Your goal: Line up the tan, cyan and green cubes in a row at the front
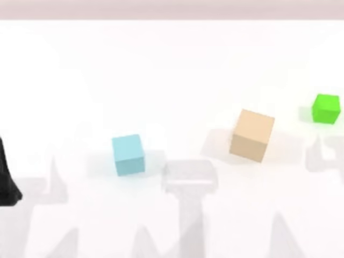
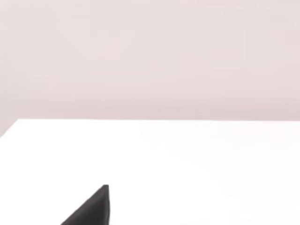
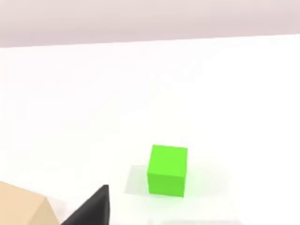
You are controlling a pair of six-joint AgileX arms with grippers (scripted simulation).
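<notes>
Three cubes rest apart on the white table. The cyan cube (image 1: 128, 155) is left of centre. Right of centre stands the larger tan cube (image 1: 252, 135), turned slightly. The small green cube (image 1: 326, 108) is near the right edge, farther back. My left arm (image 1: 7, 180) is a dark shape at the left edge, far from every cube; a dark part of the left gripper (image 2: 93, 211) shows over bare table. A dark part of my right gripper (image 3: 93, 210) shows short of the green cube (image 3: 168, 170), beside the tan cube (image 3: 23, 206), touching neither. The top view does not show my right arm.
The white table (image 1: 172, 70) ends at a pale wall (image 1: 172, 9) at the back. Grey shadows of the arms (image 1: 189, 180) lie across the front of the table.
</notes>
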